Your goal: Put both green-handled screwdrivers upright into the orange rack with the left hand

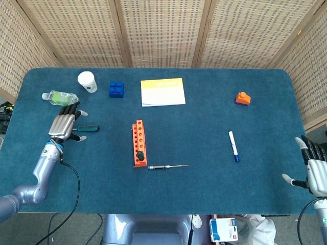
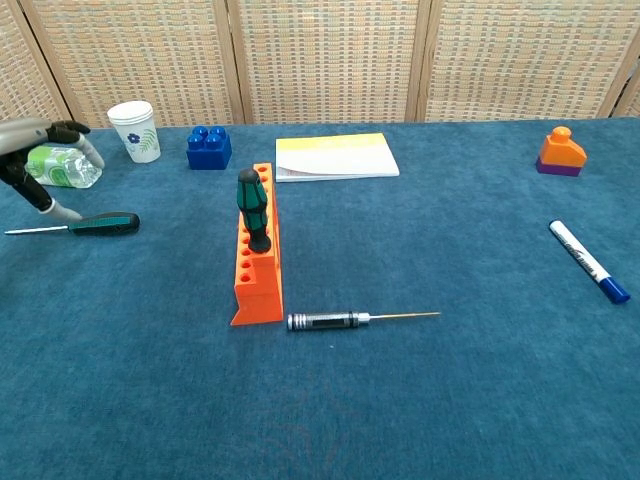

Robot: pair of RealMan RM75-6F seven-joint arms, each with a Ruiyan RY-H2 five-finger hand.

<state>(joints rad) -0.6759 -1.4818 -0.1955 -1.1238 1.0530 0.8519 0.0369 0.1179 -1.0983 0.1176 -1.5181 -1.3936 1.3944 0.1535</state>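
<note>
Standing upright in the near end of the long orange plastic rack (image 2: 256, 262): one green-handled screwdriver (image 2: 250, 208), handle up. Lying flat at nine o'clock of the rack, well apart from it: the second green-handled screwdriver (image 2: 98, 224), thin steel shaft pointing to nine o'clock. Hovering over that shaft, just beside the handle: left hand (image 1: 64, 125), fingers spread, grasping nothing; touching or not, cannot tell. Hovering at the surface's four o'clock edge: right hand (image 1: 314, 166), fingers apart, released and empty. Just at four o'clock of the rack: a slim black-and-silver precision screwdriver (image 2: 360, 319), tip toward three o'clock. Along the far side of the blue felt surface (image 1: 204, 194): a clear bottle with green label (image 1: 60, 97), a white paper cup (image 1: 87, 81), a blue building block (image 1: 116, 89), a yellow-and-white notepad (image 1: 163, 92), an orange-and-purple block (image 1: 243, 98). At three o'clock: a white marker with blue cap (image 1: 233, 146).
</note>
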